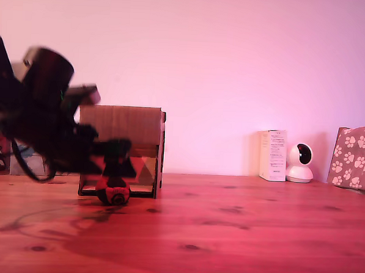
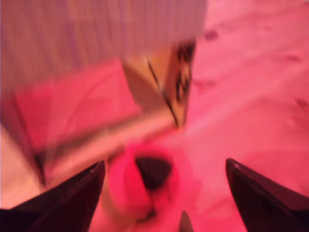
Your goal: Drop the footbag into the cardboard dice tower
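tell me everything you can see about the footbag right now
The footbag is a small, soft-looking ball with red and black panels. It rests on the wooden table in front of the cardboard dice tower's lower opening. The gripper hangs above it, jaws spread either side, not gripping. The wrist view is blurred.

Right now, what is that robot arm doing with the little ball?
The arm's gripper is open and reaching down over the footbag, which sits on the wooden table just in front of the cardboard dice tower. The fingers are spread on either side of the ball, not squeezing it. The wrist view is blurry.
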`<state>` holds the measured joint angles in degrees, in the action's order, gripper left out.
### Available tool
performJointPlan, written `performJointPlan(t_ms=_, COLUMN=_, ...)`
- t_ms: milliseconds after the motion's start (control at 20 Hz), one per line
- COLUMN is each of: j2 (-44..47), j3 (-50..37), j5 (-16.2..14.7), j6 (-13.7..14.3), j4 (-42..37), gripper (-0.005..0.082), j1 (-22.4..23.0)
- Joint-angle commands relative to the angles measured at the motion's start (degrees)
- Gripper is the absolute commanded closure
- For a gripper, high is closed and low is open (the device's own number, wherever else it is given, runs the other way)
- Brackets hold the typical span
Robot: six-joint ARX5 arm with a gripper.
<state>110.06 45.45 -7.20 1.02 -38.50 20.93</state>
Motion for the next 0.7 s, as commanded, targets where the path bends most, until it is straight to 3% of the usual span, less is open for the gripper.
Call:
performJointPlan(t_ms=0, j2=1.7, j3=0.7, j5=1.0, j6=1.0, j4=-0.3, gripper=0.0015, j1=-0.1)
performJointPlan(t_ms=150, j2=2.1, j3=0.7, j5=0.6, j6=0.9, j4=-0.1, gripper=0.0116, j1=-0.3)
performJointPlan(t_ms=250, j2=2.9, j3=0.7, j5=-1.5, j6=0.9, j4=0.2, gripper=0.0206, j1=-0.3)
performJointPlan(t_ms=450, j2=5.0, j3=1.2, j5=-1.6, j6=0.9, j4=0.5, gripper=0.0341, j1=-0.3)
performJointPlan(t_ms=650, j2=5.1, j3=1.4, j5=-1.3, j6=1.0, j4=0.2, gripper=0.0632, j1=-0.5)
